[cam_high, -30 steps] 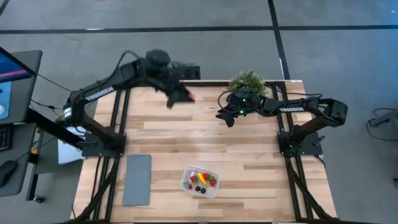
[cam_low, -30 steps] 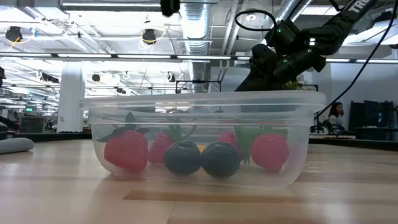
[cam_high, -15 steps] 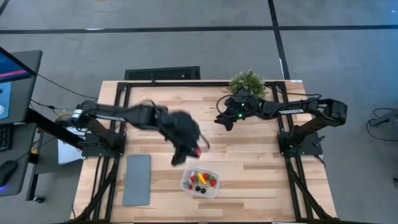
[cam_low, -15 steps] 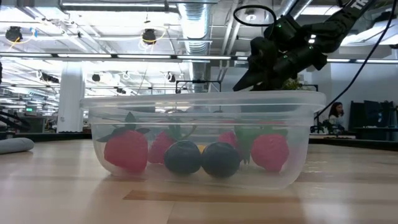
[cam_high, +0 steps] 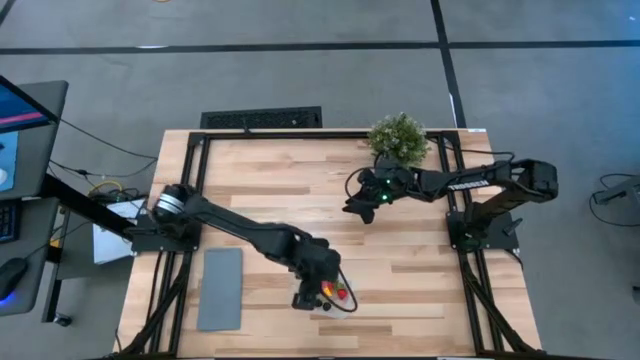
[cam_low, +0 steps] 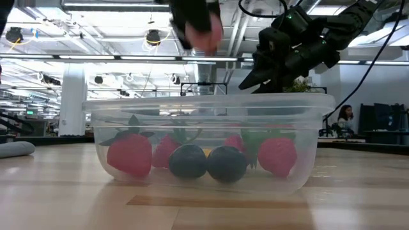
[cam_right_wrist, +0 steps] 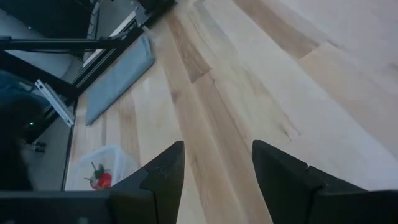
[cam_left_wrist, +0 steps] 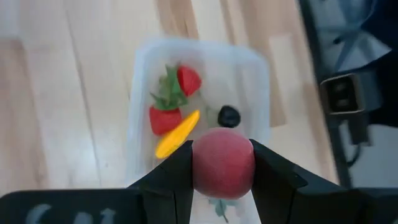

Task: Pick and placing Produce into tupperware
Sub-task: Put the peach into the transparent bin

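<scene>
The left gripper (cam_left_wrist: 222,171) is clamped on a pink-red round fruit (cam_left_wrist: 222,169) and hangs directly above the clear tub (cam_left_wrist: 144,74) near the front edge of the table (cam_high: 400,290). Inside the tub lie strawberries (cam_left_wrist: 188,79), a yellow piece (cam_left_wrist: 177,134) and dark berries (cam_low: 188,161) — all resting on the bottom. The right gripper (cam_right_wrist: 214,163) hovers open near the potted plant (cam_high: 398,134), well apart from the tub.

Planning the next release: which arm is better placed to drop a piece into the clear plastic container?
Left. The left gripper holds a round pinkish-red piece directly above the clear plastic container; the right gripper hangs empty near the potted plant.
</scene>
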`<state>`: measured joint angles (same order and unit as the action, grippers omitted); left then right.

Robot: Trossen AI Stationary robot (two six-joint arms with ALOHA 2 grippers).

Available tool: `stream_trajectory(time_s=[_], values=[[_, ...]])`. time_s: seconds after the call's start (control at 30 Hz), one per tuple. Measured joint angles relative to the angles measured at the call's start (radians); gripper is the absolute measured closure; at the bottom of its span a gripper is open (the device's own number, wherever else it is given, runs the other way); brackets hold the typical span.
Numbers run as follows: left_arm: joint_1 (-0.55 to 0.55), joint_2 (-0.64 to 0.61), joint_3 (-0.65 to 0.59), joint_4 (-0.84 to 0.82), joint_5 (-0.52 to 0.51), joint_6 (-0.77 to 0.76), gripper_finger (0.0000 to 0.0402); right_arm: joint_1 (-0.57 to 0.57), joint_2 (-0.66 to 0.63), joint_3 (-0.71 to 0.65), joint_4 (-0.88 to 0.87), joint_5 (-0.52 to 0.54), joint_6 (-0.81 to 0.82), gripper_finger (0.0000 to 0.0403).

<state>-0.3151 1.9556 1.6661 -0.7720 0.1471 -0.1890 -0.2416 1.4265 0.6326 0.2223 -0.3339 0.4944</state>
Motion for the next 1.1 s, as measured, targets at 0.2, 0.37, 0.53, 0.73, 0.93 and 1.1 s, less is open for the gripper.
stream_trajectory(time_s=[0.2, 0.37, 0.53, 0.73, 0.93, 1.1], values=[[0.001, 0.119, 0.000, 0.000, -0.003, -0.013, 0.0287, 0.049, 0.000, 0.000, -0.005, 0.025, 0.005, 0.0191], [0.000, 0.199, 0.000, -0.008, 0.002, -0.027, 0.0287, 0.077, 0.000, 0.000, -0.005, 0.061, 0.005, 0.0191], [0.000, 0.222, 0.000, -0.016, 0.029, -0.027, 0.0287, 0.085, 0.000, 0.000, -0.006, 0.078, 0.005, 0.0191], [0.000, 0.223, 0.000, -0.016, 0.031, -0.028, 0.0287, 0.084, 0.000, 0.000, -0.005, 0.078, 0.005, 0.0191], [0.000, 0.223, 0.000, -0.016, 0.031, -0.031, 0.0276, 0.084, 0.000, 0.000, -0.005, 0.078, 0.005, 0.0191], [0.000, 0.222, 0.028, -0.037, 0.026, -0.027, 0.0219, 0.084, 0.000, 0.000, -0.006, 0.078, 0.005, 0.0191]])
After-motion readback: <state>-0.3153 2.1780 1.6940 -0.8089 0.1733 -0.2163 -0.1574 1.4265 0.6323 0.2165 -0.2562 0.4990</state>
